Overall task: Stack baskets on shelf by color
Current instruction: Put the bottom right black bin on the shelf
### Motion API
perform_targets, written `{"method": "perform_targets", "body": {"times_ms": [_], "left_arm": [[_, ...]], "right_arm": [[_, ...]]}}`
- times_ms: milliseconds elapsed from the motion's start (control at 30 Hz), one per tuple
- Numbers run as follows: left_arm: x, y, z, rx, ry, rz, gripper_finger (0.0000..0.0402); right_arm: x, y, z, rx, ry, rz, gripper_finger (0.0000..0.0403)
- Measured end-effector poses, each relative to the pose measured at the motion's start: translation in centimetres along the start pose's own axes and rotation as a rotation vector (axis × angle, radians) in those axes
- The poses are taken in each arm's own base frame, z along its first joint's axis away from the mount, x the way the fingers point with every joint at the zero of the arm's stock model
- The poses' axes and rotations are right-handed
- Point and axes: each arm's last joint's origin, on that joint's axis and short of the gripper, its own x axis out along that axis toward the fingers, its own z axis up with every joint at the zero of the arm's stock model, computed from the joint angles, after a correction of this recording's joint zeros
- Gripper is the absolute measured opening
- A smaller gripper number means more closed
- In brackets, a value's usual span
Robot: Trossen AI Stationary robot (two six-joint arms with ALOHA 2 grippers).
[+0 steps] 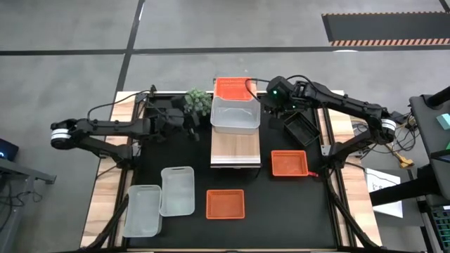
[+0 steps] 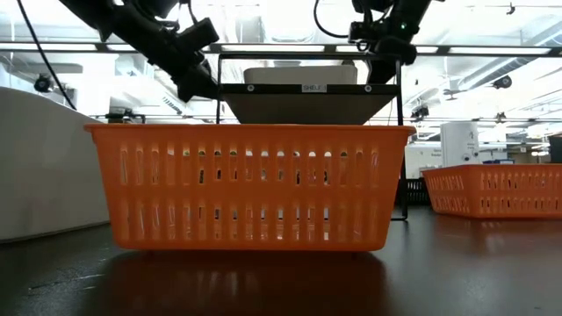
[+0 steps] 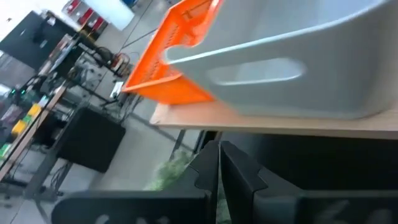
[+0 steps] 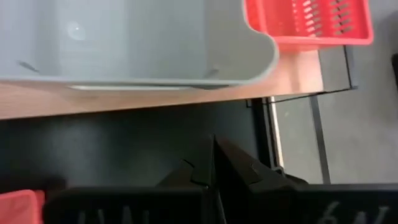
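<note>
Black matting (image 1: 190, 158) covers the table, and the grey floor of the hall lies beyond its far edge. At the middle stands the shelf (image 1: 235, 146), its wooden top running from near to far. On the far end of the shelf sits one orange basket (image 1: 234, 88), and just in front of it, touching it, sits a white basket (image 1: 235, 116). The near part of the shelf top is bare. I cannot see anything inside these two baskets.

On the mat at the near left lie two more white baskets (image 1: 177, 190), side by side and overlapping a little at the corner. At the near middle lies an orange basket (image 1: 225, 204), and to the right of the shelf lies another orange one (image 1: 289, 164). Farther right and farther back lies a black basket (image 1: 299, 128). All of them look empty. A small green plant (image 1: 197, 102) stands on the left of the shelf's far end.

My left gripper (image 3: 219, 163) hovers on the left of the shelf, near the plant, fingers pressed together and holding nothing. My right gripper (image 4: 213, 158) hovers on the right of the shelf, near the white basket, fingers also pressed together and empty.
</note>
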Motion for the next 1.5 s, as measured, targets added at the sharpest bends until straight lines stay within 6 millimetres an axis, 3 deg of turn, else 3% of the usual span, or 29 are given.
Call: {"method": "perform_targets", "body": {"times_ms": [333,533,767,1167,1500], "left_arm": [[1.6,2.4,-1.0,0.031,-0.04,-0.081,0.0002],[2.9,5.6,-1.3,0.043,-0.061,-0.055,0.0001],[5.3,8.3,-1.9,0.0,-0.127,-0.133,0.0001],[11.0,9.7,-2.6,-0.021,-0.067,-0.153,0.0001],[11.3,10.7,-2.0,-0.008,-0.084,-0.126,0.0001]], "right_arm": [[1.1,-3.4,-1.6,0.033,-0.06,0.005,0.0009],[1.7,-4.6,-2.5,0.067,-0.095,0.017,0.0009],[1.9,-4.7,-2.5,0.065,-0.161,0.076,0.0009],[2.3,-4.5,-2.8,0.076,-0.147,0.093,0.0009],[3.2,-3.9,-3.5,0.083,-0.11,0.117,0.0009]]}}
